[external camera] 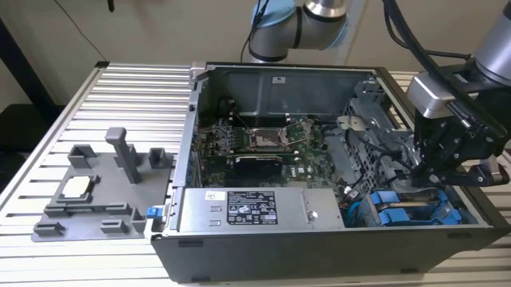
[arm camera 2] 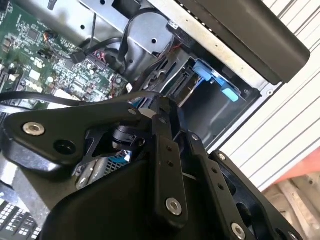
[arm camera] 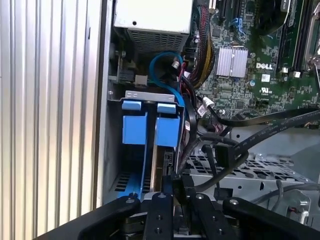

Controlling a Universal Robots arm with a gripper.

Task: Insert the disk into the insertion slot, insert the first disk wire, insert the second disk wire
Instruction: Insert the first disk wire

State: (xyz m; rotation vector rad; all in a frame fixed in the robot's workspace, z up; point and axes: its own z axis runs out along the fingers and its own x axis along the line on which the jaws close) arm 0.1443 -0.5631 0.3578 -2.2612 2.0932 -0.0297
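The end effector (arm camera: 176,186) hung low inside the open computer case (external camera: 319,251), just above the back end of the disk (arm camera: 167,131); it was clenched on something, most likely a plug. The disk in its blue frame sat down in the insertion slot (arm camera: 145,94) of the grey metal cage, beside a second blue-framed drive (arm camera: 134,127), so the seating step looked done and the work seemed to stand at the wire stage. Judging by the cramped bay, any plug would need to be lined up squarely with the disk's end and pressed straight in. Thick black cables (arm camera: 260,125) crossed just beside the end effector, and a looped blue cable (arm camera: 162,62) lay near the cage mouth; both could snag. The power supply box (external camera: 248,209) and the circuit board (external camera: 264,140) lay further into the case. On the slatted surface (external camera: 136,95), well apart, stood a grey holder (external camera: 96,191).
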